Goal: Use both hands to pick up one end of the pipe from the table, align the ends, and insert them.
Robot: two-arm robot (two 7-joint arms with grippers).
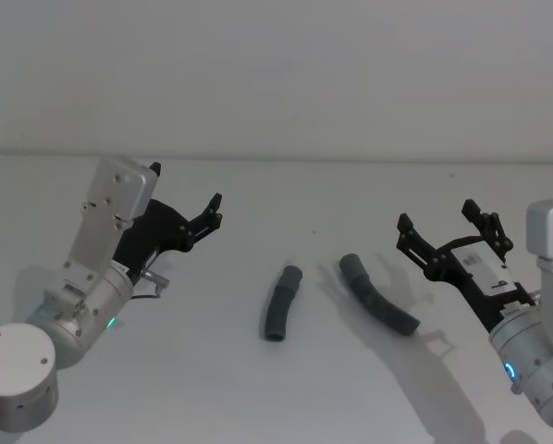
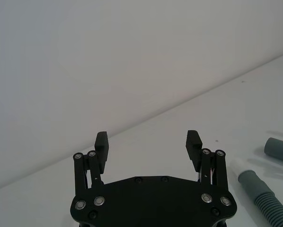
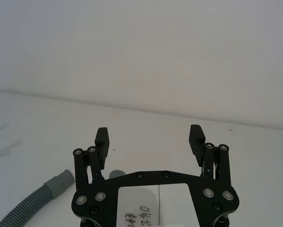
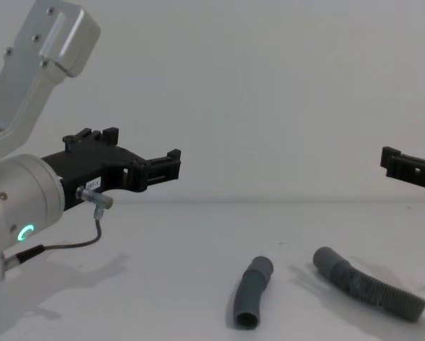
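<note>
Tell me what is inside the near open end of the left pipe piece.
The left pipe piece shows a dark, hollow mouth in the chest view; nothing sticks out. Deeper inside is hidden by its own wall.

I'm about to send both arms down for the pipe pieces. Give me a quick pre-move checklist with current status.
1. Left gripper fingers open: ok.
2. Right gripper fingers open: ok.
3. Short piece and ribbed piece lying free on the table, not touching: ok.
4. Either piece gripped: not ok, both grippers are off them.
5. Ends lined up: not ok, the pieces lie apart at different angles.
6. Bore of the ribbed piece's cuff clear: cannot tell.
</note>
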